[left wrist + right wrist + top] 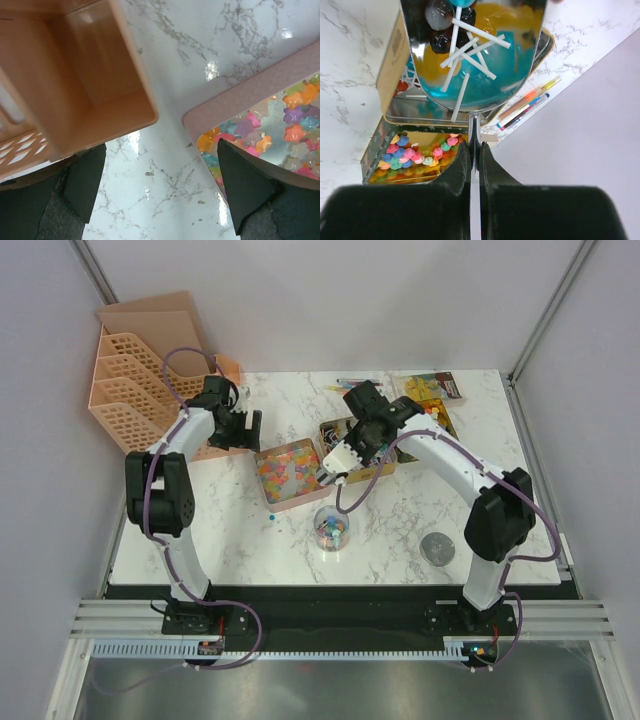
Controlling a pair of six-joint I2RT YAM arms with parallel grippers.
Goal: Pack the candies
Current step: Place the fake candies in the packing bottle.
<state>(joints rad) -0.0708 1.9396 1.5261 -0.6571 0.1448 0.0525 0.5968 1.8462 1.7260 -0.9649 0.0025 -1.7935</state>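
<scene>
Frankly, I could make out no readable lettering, the patterned wall of the tin being too blurred. My right gripper was clamped tight on the thin handle of a metal scoop carrying lollipops straight ahead of its fingers, with bead candies in that tin just left of them. My left gripper hung spread wide above the marble table, star candies in a pink tray beside its right finger, a peach organizer by its left.
</scene>
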